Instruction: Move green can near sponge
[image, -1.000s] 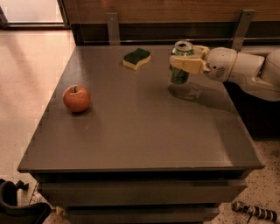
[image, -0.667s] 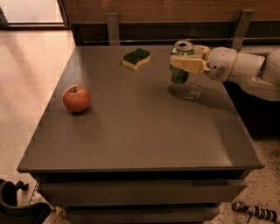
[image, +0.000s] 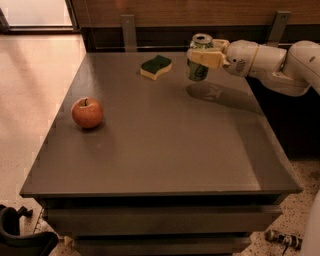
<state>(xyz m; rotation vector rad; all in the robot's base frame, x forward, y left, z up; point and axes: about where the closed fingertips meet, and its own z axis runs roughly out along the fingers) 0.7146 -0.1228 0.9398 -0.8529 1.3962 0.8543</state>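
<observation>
The green can (image: 198, 73), dark green with a silver top, is held in my gripper (image: 201, 56) at the far right of the table. The cream fingers (image: 206, 57) are shut around its upper body. The can hangs a little above the tabletop, and its shadow lies on the surface below it. The sponge (image: 156, 66), dark green over pale yellow foam, lies on the table at the far middle, a short way left of the can. The white arm reaches in from the right edge.
A red apple (image: 87, 112) sits at the table's left side. The dark grey table (image: 165, 160) has a wooden wall with two metal brackets behind it. There is tiled floor to the left and a black object at the lower left corner.
The gripper has carried the can slightly left, toward the sponge. The sponge and the apple have not moved.
</observation>
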